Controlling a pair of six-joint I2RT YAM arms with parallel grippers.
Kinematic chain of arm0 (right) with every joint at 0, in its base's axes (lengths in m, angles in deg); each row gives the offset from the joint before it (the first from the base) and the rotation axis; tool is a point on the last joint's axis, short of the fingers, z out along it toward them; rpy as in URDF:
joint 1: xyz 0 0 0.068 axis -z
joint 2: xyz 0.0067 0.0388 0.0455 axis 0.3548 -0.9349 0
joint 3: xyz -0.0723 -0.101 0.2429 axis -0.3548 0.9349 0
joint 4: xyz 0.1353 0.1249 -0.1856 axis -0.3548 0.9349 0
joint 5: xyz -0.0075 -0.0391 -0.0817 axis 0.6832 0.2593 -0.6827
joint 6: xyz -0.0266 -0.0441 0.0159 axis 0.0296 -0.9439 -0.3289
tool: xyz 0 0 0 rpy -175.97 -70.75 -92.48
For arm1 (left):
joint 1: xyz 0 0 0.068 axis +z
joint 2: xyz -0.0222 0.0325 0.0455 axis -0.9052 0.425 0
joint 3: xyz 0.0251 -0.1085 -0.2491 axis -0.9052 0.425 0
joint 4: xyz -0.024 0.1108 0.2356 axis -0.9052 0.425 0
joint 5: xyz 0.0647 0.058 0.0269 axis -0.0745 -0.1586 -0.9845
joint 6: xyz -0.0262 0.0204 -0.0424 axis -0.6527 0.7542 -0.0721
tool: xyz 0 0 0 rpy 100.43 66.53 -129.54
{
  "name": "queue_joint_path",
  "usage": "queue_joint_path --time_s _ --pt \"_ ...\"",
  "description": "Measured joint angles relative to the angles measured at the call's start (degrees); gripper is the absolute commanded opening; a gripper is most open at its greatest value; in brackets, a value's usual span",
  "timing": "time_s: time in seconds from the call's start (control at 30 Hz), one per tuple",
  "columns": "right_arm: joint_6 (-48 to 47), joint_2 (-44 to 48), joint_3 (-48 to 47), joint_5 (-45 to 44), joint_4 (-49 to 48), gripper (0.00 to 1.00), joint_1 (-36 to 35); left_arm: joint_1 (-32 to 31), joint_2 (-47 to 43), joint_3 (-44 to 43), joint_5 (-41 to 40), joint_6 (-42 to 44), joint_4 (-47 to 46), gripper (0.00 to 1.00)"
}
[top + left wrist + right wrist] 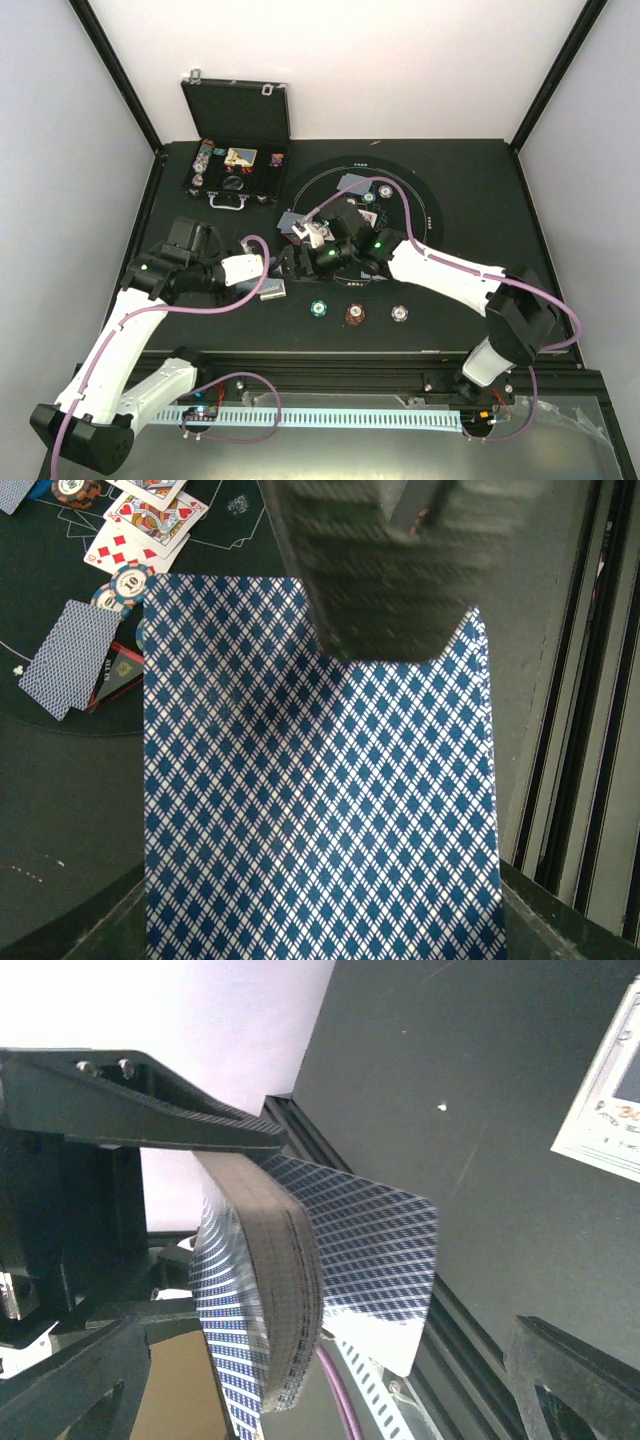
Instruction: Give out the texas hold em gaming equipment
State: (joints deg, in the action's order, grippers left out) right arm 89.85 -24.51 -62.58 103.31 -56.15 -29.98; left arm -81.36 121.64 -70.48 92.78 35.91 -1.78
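My left gripper point(272, 288) is shut on a deck of blue-backed cards point(320, 780), which fills the left wrist view and hides part of the jaws. In the right wrist view the deck point(270, 1300) is bent, and its top card point(385, 1245) sticks out sideways. My right gripper point(300, 262) is open at the deck, with one finger point(380, 570) lying on the top card. Its fingers stand wide apart in its own view point(330, 1370). Teal point(319, 308), red-brown point(355, 315) and white point(400, 314) chips lie in a row at the front.
The round black mat point(420, 215) holds blue-backed cards point(352, 183), face-up cards point(150, 525) and chips point(125, 585). The open black case point(235, 150) with chips stands at the back left. Metal rails point(590, 730) run along the table's near edge.
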Motion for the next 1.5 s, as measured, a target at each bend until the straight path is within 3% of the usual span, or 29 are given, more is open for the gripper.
queue_joint_path --time_s 0.17,0.5,0.97,1.13,1.5 --pt "4.6 -0.5 3.9 1.9 -8.9 0.99 -1.1 0.0 0.0 0.0 0.4 -0.5 0.0 0.01" --pt "9.9 -2.8 4.7 2.1 -16.0 0.98 -2.6 0.0 0.0 -1.1 0.6 -0.7 0.2 0.02" --pt "22.5 -4.1 9.8 5.6 -34.4 0.8 -2.6 0.0 0.0 -1.5 0.8 -0.7 0.2 0.01" --pt "23.0 -4.1 9.8 5.8 -34.8 0.76 -2.6 0.0 0.1 -1.5 0.8 -0.7 0.2 0.02" --pt "17.8 -5.6 7.3 5.0 -26.2 0.7 -2.7 0.0 0.2 -1.6 0.2 -0.7 1.0 0.02"
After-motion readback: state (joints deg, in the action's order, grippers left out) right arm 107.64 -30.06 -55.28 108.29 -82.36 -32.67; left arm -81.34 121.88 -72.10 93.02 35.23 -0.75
